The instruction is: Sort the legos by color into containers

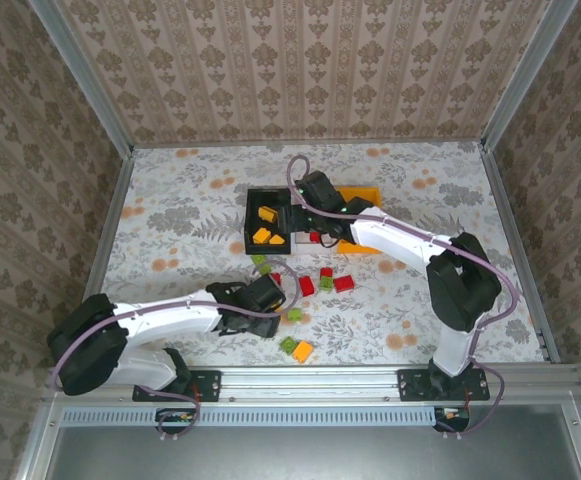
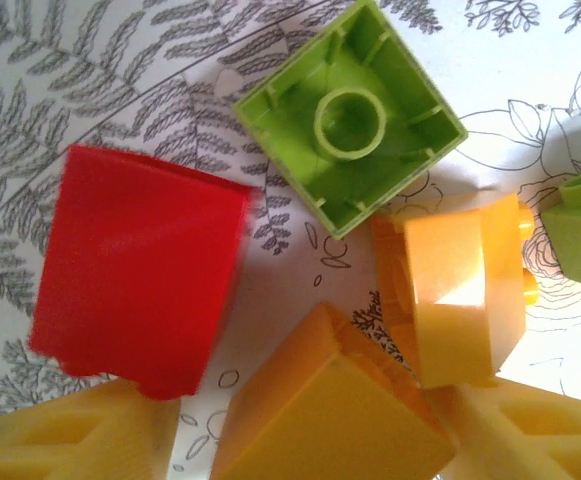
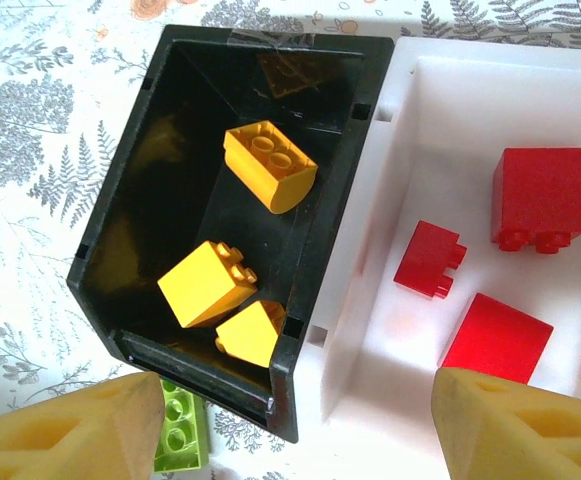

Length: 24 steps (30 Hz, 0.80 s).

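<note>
Over the black bin [image 3: 135, 215], right end effector [image 3: 295, 430] agape and empty — left end effector [image 2: 305, 452] agape astride an orange brick [image 2: 315, 390]

The worktop [image 1: 190, 200] has a pale floral print. Three walls [image 1: 310, 70] carry beige damask wallpaper, with grey metal posts [image 1: 80, 72] at the corners.

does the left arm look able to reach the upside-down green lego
Probably yes. The green lego lies hollow side up with nothing over it, ahead of the left gripper. An orange lego sits between its open jaws and a second orange lego beside the green one, so those may get nudged.
</note>
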Available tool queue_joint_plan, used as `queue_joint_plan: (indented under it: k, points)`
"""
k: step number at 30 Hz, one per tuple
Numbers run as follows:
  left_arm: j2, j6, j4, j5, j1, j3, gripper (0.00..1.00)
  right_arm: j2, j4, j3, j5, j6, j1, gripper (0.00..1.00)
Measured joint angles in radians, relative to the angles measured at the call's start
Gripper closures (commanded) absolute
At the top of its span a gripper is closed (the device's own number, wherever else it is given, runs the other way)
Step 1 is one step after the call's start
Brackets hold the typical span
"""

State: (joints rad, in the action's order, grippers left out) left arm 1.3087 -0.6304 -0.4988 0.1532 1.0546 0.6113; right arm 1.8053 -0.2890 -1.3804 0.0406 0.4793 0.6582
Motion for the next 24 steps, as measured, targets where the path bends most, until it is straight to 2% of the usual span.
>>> queue_joint_plan:
  k: [3, 9, 16, 18, 20, 24]
  points:
    - [0.005, 0.012, 0.008, 0.001, 0.007, 0.000, 0.56, -0.018, 0.003, 0.023, 0.001, 0.005, -0.006, 0.28]
    - [-0.018, 0.017, -0.008, 0.002, 0.034, 0.006, 0.61, -0.047, 0.005, 0.050, 0.004, 0.019, -0.021, 0.28]
    - [-0.208, 0.010, -0.116, 0.033, 0.038, 0.082, 0.63, -0.113, 0.027, 0.121, 0.004, 0.034, -0.035, 0.28]
    - [-0.246, 0.015, -0.119, 0.029, -0.006, 0.124, 0.64, -0.135, 0.034, 0.148, 0.004, 0.045, -0.040, 0.28]
    - [-0.257, 0.030, -0.100, 0.022, -0.089, 0.166, 0.64, -0.156, 0.041, 0.179, 0.005, 0.051, -0.043, 0.28]
    - [-0.198, 0.076, -0.018, 0.005, -0.257, 0.235, 0.64, -0.200, 0.040, 0.238, 0.008, 0.056, -0.045, 0.28]
